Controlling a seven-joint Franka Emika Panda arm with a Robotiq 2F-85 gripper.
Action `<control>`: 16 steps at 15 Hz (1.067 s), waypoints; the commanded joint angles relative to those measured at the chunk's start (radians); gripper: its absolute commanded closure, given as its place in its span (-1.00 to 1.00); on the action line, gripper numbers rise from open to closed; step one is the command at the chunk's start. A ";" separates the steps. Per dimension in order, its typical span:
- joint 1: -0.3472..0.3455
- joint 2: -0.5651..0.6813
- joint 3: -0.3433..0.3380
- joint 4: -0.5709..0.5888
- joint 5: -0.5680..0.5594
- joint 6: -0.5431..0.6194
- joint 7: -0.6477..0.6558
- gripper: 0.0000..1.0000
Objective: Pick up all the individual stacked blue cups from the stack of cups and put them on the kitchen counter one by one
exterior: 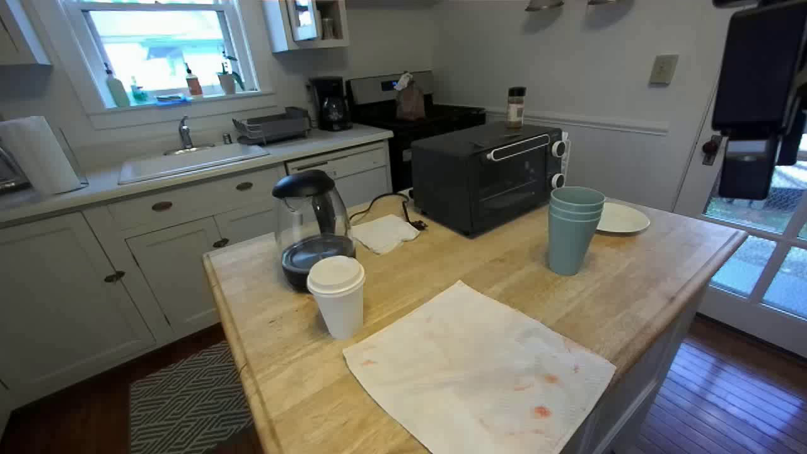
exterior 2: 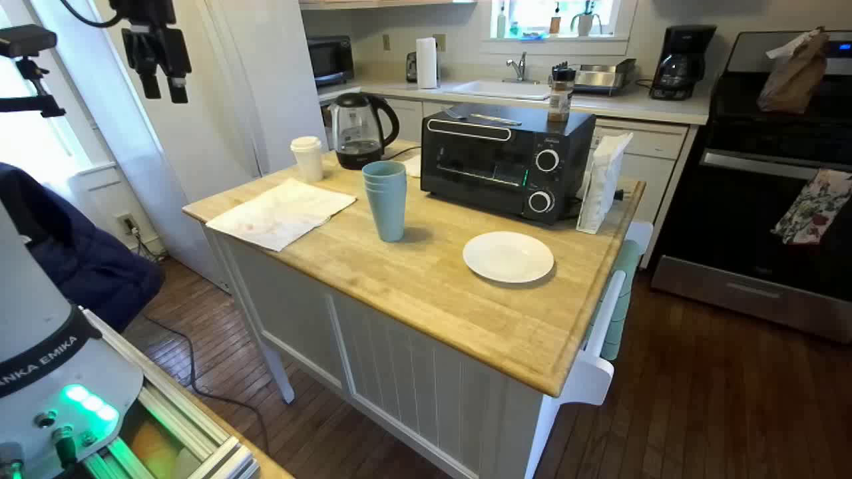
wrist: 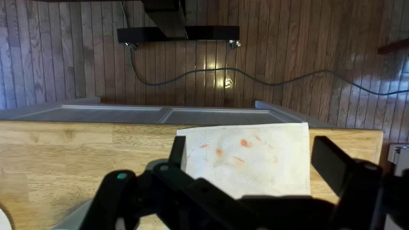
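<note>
Gripper [wrist: 251,150] spread above the tabletop [exterior 2: 426,276]; stack of blue cups [exterior 2: 386,207] upright in one column

In the wrist view, the two fingers [wrist: 332,167] stand well apart, and a paper towel [wrist: 246,166] with orange-red spots, lying along the tabletop's edge well below, shows in the gap between them. At that view's lower left, part of the stack's wall appears, the gripper covering the rest. In both exterior views, the cups are nested in a single column whose three rims show as rings near the top. The column stands between the paper towel and a white plate [exterior 2: 508,256], apart from both, and near a black toaster oven [exterior 2: 476,153]. A capped jar [exterior 2: 560,103] and cutlery [exterior 2: 496,120] rest on the oven's roof; a white packet [exterior 2: 602,183] stands just beside the end with the knobs [exterior 2: 547,161]. At the opposite end, a white cup [exterior: 338,302] with a lid stands between the paper towel and a glass kettle [exterior: 299,217] with a black handle.
</note>
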 commanded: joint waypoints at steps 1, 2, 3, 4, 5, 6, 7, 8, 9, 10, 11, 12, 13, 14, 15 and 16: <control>0.003 0.001 -0.003 0.001 -0.002 -0.001 0.001 -1.00; 0.003 0.001 -0.003 0.001 -0.002 -0.001 0.001 -1.00; 0.003 0.001 -0.003 0.001 -0.002 -0.001 0.001 -1.00; -0.015 0.021 -0.005 0.011 -0.003 0.002 0.034 -1.00; -0.054 0.041 -0.006 0.012 -0.017 0.037 0.103 -1.00; -0.076 0.057 -0.020 0.014 -0.033 0.054 0.118 -1.00; -0.105 0.068 -0.036 0.015 -0.052 0.078 0.136 -1.00; -0.131 0.079 -0.048 0.015 -0.068 0.100 0.156 -1.00; -0.161 0.095 -0.065 0.023 -0.090 0.122 0.172 -1.00; -0.189 0.117 -0.082 0.025 -0.104 0.150 0.190 -1.00; -0.218 0.136 -0.098 0.036 -0.126 0.171 0.209 -1.00; -0.243 0.158 -0.113 0.043 -0.140 0.194 0.232 -1.00; -0.265 0.181 -0.127 0.045 -0.152 0.225 0.259 -1.00; -0.285 0.203 -0.140 0.060 -0.161 0.238 0.288 -1.00; -0.302 0.227 -0.152 0.068 -0.164 0.270 0.318 -1.00; -0.315 0.251 -0.162 0.073 -0.166 0.302 0.350 -1.00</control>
